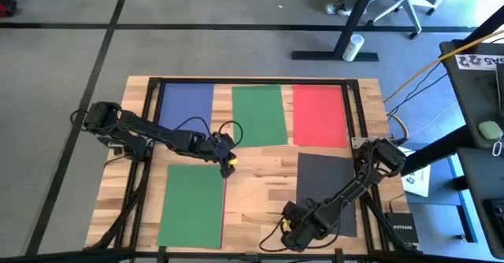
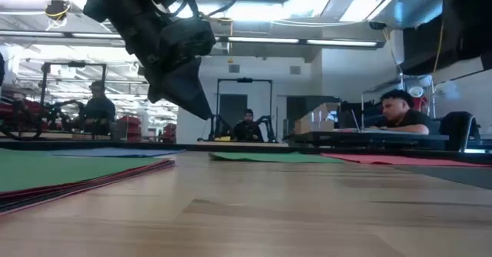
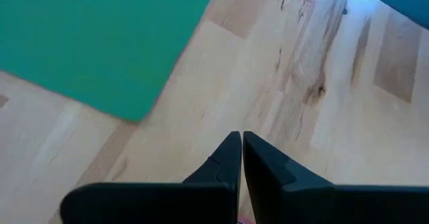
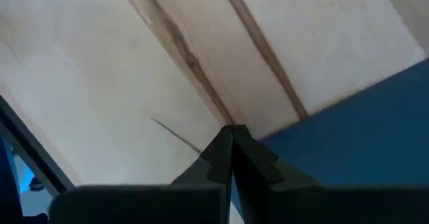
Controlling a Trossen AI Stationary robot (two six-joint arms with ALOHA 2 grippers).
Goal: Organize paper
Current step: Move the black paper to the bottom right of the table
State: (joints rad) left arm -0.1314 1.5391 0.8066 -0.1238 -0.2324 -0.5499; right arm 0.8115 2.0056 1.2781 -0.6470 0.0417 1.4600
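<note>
Left tool (image 1: pixel 229 163), fingers together, hovers by the green stack's (image 1: pixel 191 204) corner; better it spreads and comes in low.

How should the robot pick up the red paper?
The red paper lies flat on the table, so probably by its near short edge, coming from above. That edge has a thin strip of bare wood between it and the dark grey sheet; the green sheet crowds one long side.
</note>
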